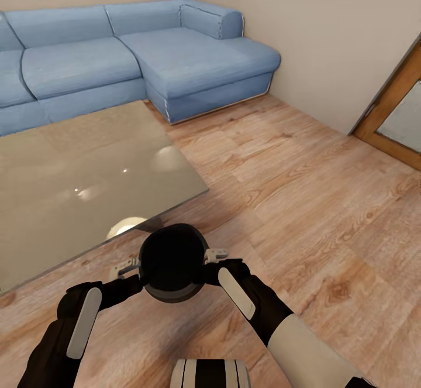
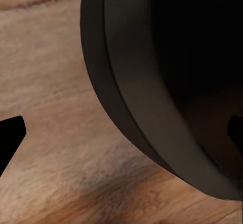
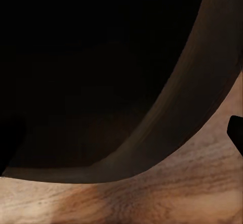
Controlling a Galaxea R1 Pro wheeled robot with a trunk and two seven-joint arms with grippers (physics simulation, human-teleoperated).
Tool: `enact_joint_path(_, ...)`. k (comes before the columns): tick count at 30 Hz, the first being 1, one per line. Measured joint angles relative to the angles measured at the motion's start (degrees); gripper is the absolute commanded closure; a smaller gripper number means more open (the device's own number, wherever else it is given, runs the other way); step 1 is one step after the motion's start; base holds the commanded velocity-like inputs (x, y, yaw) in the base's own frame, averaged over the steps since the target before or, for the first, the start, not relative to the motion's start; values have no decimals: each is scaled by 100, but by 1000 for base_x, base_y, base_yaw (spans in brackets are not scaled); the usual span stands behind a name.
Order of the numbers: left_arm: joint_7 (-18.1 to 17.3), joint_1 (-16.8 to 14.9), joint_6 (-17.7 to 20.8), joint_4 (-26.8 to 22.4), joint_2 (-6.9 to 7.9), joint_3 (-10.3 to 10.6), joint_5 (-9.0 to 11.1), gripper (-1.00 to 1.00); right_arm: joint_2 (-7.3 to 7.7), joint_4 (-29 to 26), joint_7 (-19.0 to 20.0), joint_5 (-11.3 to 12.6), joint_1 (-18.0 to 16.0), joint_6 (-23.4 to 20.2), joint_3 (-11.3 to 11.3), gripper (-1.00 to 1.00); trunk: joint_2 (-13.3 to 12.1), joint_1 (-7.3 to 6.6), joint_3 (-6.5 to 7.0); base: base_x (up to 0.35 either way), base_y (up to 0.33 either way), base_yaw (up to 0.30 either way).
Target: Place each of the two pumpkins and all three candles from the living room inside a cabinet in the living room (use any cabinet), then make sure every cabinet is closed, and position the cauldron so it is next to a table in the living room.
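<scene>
The cauldron (image 1: pixel 173 262) is between the left tool (image 1: pixel 130 271) and right tool (image 1: pixel 217 257), each open at its rim, just beside the glass surface (image 1: pixel 70 183) ahead-left.

- evenly and softly lit from above, with pale round glare spots on the glass table (image 1: pixel 88 165).
- faint, diffuse shadow on the wood floor (image 1: pixel 304 201) beneath the cauldron (image 1: pixel 172 259).
- near-black inside the cauldron in both wrist views, no detail readable.
- slightly soft, smeared floor grain up close; mild wide-angle stretch toward the head view's edges.
</scene>
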State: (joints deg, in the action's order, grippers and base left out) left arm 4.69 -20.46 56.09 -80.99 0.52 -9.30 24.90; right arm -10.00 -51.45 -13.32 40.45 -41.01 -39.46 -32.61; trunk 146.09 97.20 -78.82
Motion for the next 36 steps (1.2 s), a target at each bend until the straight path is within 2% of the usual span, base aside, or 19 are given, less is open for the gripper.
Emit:
enact_joint_path(7,0,0,8,-1,2,0,0,-100,0,0,0,0,0,0,0,-100,-9,-18,155,-9,0,0)
enact_joint_path(17,0,0,14,-3,0,0,0,-100,0,-2,0,0,0,0,8,-100,-23,-43,377,-130,-4,0)
enact_joint_path(29,0,0,15,-8,0,0,0,-100,0,-5,16,8,0,0,28,-100,-39,-73,643,-184,0,0)
enact_joint_path(36,0,0,17,-8,0,0,0,-100,0,0,18,9,0,0,28,-100,-48,-89,798,-314,0,0)
